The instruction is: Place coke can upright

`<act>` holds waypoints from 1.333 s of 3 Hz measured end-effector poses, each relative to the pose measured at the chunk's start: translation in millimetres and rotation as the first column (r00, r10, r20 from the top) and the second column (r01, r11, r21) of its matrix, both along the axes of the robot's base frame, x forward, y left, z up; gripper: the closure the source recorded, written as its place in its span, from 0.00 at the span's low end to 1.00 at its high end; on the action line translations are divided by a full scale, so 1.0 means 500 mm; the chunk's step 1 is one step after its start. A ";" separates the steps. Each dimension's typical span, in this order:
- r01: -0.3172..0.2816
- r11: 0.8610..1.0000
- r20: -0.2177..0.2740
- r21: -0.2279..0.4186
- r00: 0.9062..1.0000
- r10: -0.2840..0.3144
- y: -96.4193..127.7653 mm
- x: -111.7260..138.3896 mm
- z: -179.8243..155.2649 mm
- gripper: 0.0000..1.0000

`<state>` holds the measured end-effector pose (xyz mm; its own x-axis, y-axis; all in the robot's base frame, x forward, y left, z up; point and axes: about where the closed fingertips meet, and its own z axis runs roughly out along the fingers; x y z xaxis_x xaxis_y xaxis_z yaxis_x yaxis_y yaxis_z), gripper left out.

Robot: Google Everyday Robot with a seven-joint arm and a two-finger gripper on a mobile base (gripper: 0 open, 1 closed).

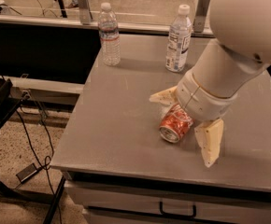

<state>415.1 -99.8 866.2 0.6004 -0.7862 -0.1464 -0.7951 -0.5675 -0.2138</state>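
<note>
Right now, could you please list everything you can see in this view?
coke can: one, red-orange, on its side, mid-table
first water bottle: one, clear, upright, far table corner
second water bottle: one, clear, upright, far edge near the arm
table: one, grey, centre
drawer handle: one, black, below table front
cables: several, black, on the floor
arm: one, white, above the table
gripper: one, cream fingers open, straddling the can

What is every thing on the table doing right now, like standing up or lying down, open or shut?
Small red-orange aluminium coke can: lying on its side.
Robot's cream two-finger gripper: open, one finger on each side of the can.
Left clear plastic water bottle: upright, cap on.
Right clear plastic water bottle: upright, cap on.
</note>
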 end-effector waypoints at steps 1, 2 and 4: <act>-0.042 0.998 -0.019 -0.035 0.999 0.042 0.011 0.004 -0.035 0.00; -0.065 0.996 -0.027 -0.056 0.998 0.064 0.018 0.008 -0.055 0.18; -0.087 0.994 -0.024 -0.059 0.996 0.086 0.027 0.011 -0.057 0.65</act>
<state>420.4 -86.1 837.7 0.6638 -0.7391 -0.1147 -0.7466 -0.6456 -0.1608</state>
